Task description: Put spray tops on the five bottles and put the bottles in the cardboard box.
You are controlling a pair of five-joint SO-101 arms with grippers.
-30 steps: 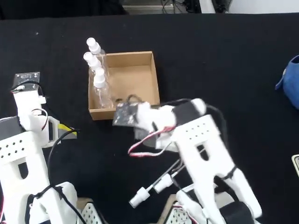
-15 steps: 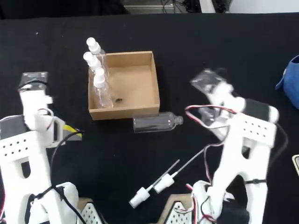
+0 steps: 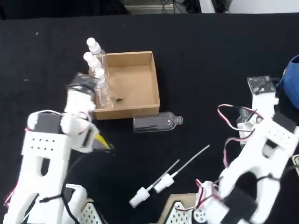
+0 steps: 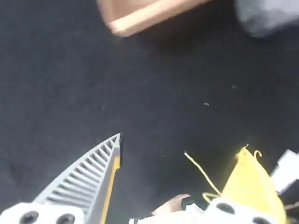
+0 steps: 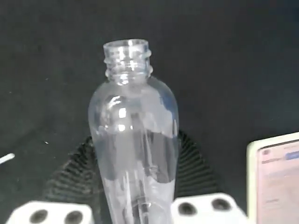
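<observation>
Three clear bottles with white spray tops (image 3: pixel 99 77) stand along the left side of the cardboard box (image 3: pixel 140 70). An uncapped clear bottle (image 3: pixel 156 122) lies just in front of the box. Two loose spray tops (image 3: pixel 140 196) (image 3: pixel 163 183) lie near the front edge. My right gripper (image 5: pixel 135 163) is shut on another uncapped clear bottle (image 5: pixel 133 135), far right of the box (image 3: pixel 244 125). My left gripper (image 4: pixel 180 143) is open over bare cloth, by the box's front left corner (image 4: pixel 149 14) (image 3: pixel 96 140).
A blue object (image 3: pixel 292 86) sits at the right edge of the black table. A white phone-like device (image 5: pixel 275 177) lies close beside the held bottle. Both arm bases stand at the near edge.
The right arm swung from the box's front out to the far right, uncovering the lying bottle. The left arm moved right, toward the box's front left corner.
</observation>
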